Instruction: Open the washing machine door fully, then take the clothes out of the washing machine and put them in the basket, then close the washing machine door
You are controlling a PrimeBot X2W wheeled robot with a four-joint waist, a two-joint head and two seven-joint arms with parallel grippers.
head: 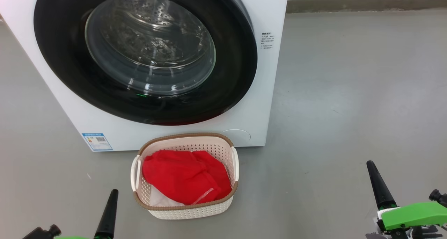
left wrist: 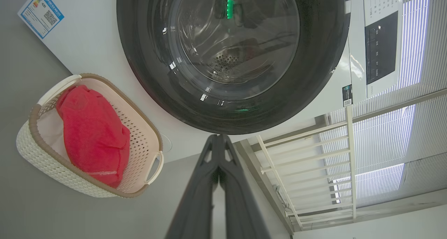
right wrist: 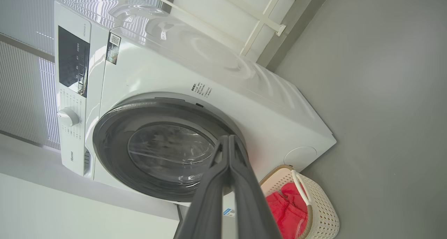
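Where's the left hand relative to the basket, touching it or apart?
Apart. The head view shows a strip of bare grey floor between the shut left hand and the basket.

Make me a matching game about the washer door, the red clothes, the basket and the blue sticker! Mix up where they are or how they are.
Things:
1. washing machine door
2. clothes
3. basket
4. blue label

Place or state:
A. on the floor in front of the washing machine
B. shut
C. low on the washer's white front, near a corner
D. lying in the basket

Right pairs: 1-B, 2-D, 3-A, 4-C.
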